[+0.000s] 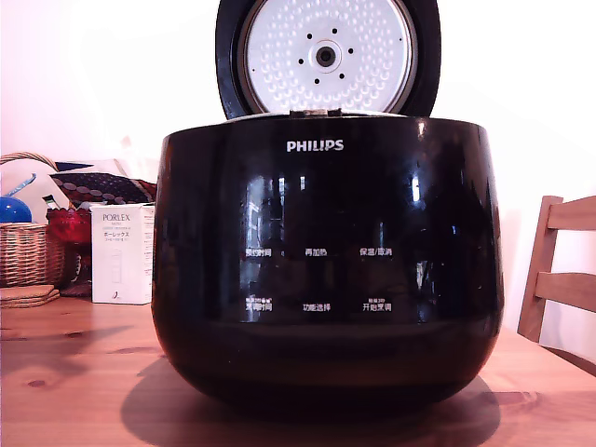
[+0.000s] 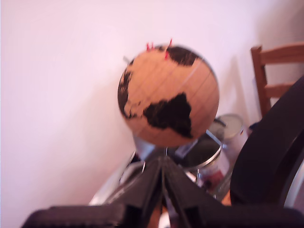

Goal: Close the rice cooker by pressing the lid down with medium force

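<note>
The rice cooker (image 1: 326, 270) fills the middle of the exterior view, a glossy black pot with a white PHILIPS logo and white button labels. Its lid (image 1: 328, 58) stands upright behind the body, showing the dimpled silver inner plate with a central hole. No gripper shows in the exterior view. In the wrist view my gripper (image 2: 163, 164) is shut, its two black fingers (image 2: 142, 190) meeting at a point with nothing between them. A blurred black curved edge of the lid (image 2: 270, 156) rises right beside the gripper.
A wicker basket (image 1: 26, 251), a white PORLEX box (image 1: 123, 253) and a red object sit on the wooden table (image 1: 74, 372) at the exterior view's left. A wooden chair (image 1: 559, 279) stands at its right. The wrist view shows a cork globe (image 2: 168, 95) and metal tins (image 2: 209, 152) against a wall.
</note>
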